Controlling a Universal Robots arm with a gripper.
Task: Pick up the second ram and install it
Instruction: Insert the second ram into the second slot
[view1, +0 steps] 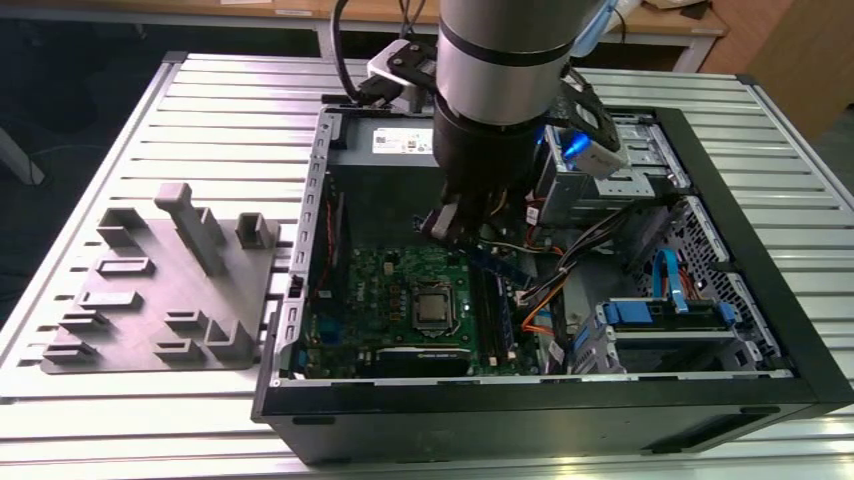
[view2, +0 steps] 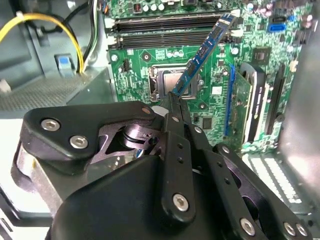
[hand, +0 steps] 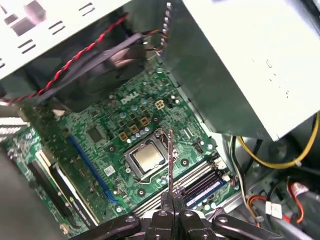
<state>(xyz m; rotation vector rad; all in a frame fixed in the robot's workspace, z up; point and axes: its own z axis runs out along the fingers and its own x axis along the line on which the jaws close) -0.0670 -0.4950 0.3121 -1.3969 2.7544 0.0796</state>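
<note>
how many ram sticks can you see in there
1. The second ram is clamped in the gripper, slanting above the motherboard by the processor socket. Another may already sit in the long slots; I cannot tell.

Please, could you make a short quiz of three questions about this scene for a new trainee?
1. True or false: the gripper is shut on the second ram.
2. Where is this ram? A: seated in a slot. B: held in the air over the motherboard. C: lying on the slatted table.
3. Fill in: in the exterior view, the grey plastic block lies on the ____ side of the computer case.
Key: 1 true; 2 B; 3 the exterior view's left.
</note>
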